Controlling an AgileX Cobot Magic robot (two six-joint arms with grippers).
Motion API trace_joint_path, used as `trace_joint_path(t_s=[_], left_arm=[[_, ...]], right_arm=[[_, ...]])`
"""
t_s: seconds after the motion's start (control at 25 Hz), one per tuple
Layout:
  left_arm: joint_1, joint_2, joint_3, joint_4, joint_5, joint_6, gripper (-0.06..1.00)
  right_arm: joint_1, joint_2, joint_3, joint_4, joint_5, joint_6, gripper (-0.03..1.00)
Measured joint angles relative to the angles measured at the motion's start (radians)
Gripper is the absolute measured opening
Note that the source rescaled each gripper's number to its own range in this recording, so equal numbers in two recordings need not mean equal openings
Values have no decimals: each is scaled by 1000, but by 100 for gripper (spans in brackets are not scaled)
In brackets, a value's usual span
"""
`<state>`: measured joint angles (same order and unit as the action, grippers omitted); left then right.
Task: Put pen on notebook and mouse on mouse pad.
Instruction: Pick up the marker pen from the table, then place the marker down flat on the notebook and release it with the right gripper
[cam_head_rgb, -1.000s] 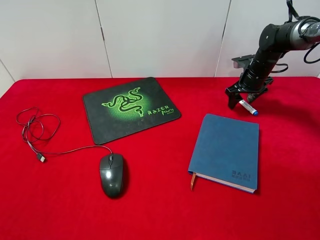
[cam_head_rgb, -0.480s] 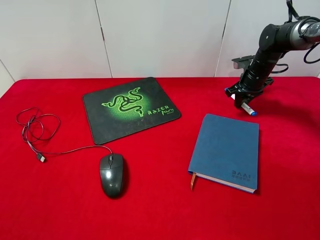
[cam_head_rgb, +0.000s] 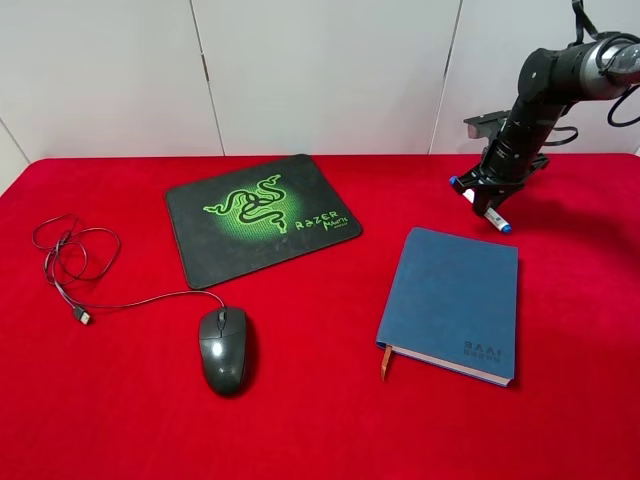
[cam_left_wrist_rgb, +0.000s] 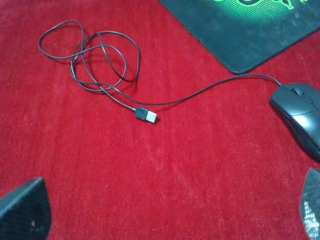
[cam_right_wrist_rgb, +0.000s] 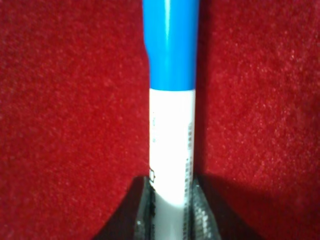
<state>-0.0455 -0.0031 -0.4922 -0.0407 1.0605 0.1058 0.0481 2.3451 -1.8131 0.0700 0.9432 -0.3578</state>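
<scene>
Right gripper (cam_head_rgb: 487, 200) has just clamped the pen (cam_head_rgb: 504, 225); lift not started as far as I can tell.
Exterior high: a second ago the jaws stood open astride the pen, now they're pinched on its barrel, at the far right of the red table (cam_head_rgb: 330, 420), just beyond the notebook (cam_head_rgb: 455, 300). So the pick looks made; carry to the notebook comes next. The mouse (cam_head_rgb: 223, 350) is unmoved, near the mouse pad (cam_head_rgb: 260, 215) but not on it. Left wrist: left gripper (cam_left_wrist_rgb: 167, 212) wide open, holding nothing, hovering by the mouse (cam_left_wrist_rgb: 300, 117) and its cable (cam_left_wrist_rgb: 100, 65). Right wrist: both fingers (cam_right_wrist_rgb: 142, 210) tight against the white barrel of the pen (cam_right_wrist_rgb: 172, 125), blue cap sticking out over the cloth.
</scene>
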Motion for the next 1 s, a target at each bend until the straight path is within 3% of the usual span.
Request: trace_joint_path(t_s=[0.4, 1.0], left_arm=[[0, 0, 0, 0, 0, 0, 100], [0, 0, 0, 0, 0, 0, 100]], right_arm=[[0, -111, -29, -6, 100, 83, 0], [0, -302, -17, 18, 269, 331, 0]])
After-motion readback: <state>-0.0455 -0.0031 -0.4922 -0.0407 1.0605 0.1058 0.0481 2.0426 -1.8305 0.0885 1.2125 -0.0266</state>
